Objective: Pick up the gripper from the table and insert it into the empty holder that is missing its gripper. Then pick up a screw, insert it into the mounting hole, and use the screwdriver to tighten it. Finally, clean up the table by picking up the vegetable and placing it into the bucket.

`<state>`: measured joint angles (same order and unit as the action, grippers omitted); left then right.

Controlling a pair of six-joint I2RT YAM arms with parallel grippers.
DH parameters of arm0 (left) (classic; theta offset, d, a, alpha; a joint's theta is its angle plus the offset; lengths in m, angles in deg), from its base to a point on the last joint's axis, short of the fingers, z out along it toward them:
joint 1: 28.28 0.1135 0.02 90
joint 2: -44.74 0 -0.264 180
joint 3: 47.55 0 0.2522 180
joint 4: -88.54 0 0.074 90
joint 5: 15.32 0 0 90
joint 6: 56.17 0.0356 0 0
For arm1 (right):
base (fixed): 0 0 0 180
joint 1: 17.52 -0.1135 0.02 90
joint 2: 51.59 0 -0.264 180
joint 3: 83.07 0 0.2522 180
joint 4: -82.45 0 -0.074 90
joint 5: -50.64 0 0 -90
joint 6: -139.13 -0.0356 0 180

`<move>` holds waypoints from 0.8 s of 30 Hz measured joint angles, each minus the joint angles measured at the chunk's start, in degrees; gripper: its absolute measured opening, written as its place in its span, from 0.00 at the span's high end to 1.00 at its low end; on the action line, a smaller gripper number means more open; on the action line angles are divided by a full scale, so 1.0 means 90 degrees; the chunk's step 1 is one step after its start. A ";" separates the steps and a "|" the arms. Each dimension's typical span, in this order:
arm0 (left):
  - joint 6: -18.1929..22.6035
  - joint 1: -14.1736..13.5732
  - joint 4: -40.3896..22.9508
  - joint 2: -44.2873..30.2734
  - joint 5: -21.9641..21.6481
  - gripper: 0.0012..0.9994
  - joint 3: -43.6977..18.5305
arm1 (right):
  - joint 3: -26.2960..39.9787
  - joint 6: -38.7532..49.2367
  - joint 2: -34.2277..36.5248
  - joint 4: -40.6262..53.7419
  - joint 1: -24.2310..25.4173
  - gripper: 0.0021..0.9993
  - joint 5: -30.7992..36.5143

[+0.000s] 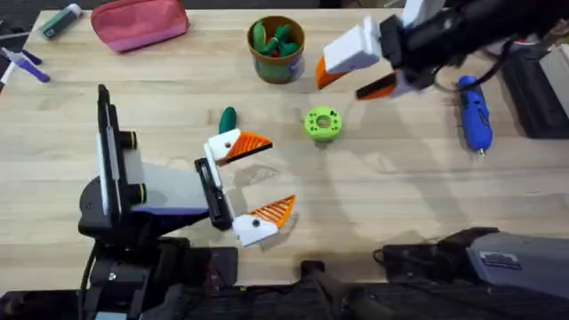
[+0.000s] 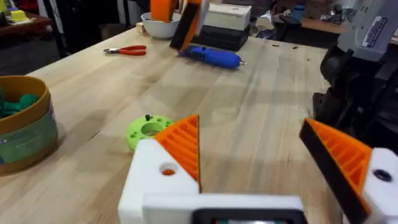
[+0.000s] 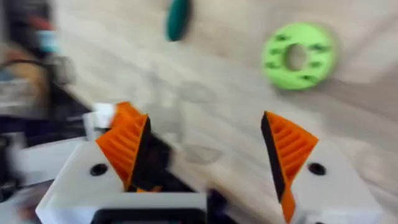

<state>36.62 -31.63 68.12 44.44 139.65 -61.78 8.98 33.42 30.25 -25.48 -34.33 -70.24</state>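
My left gripper sits low over the counter with its fingers spread wide, holding nothing; my right gripper hangs raised, fingers wide and empty; the vegetable lies just beyond the left fingers; the bucket stands farther back; the screwdriver rests at my right.

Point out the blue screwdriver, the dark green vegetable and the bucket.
Screwdriver [image 1: 473, 113]: overhead view, middle of its blue body.
Vegetable [image 1: 228, 119]: overhead view, middle of its dark green body.
Bucket [image 1: 277, 67]: overhead view, front wall below the rim.
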 joint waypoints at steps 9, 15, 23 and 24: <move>0.0000 0.0000 0.0000 0.0000 0.0002 0.01 0.0000 | 0.1790 0.0854 0.1206 0.1766 -0.0502 0.01 0.2501; 0.0000 0.0000 0.0000 0.0000 0.0000 0.01 0.0000 | 0.2201 0.0975 0.1976 0.1810 -0.0959 0.01 0.3484; 0.0001 0.0000 0.0000 -0.0001 0.0001 0.01 0.0000 | 0.2224 0.0936 0.2564 0.1537 -0.1191 0.02 0.3779; 0.0000 0.0000 0.0000 0.0000 0.0002 0.01 0.0000 | 0.2226 0.0929 0.2638 0.1535 -0.1191 0.02 0.3797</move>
<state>36.62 -31.63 68.12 44.44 139.66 -61.78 29.02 41.78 54.00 -11.67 -45.05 -36.06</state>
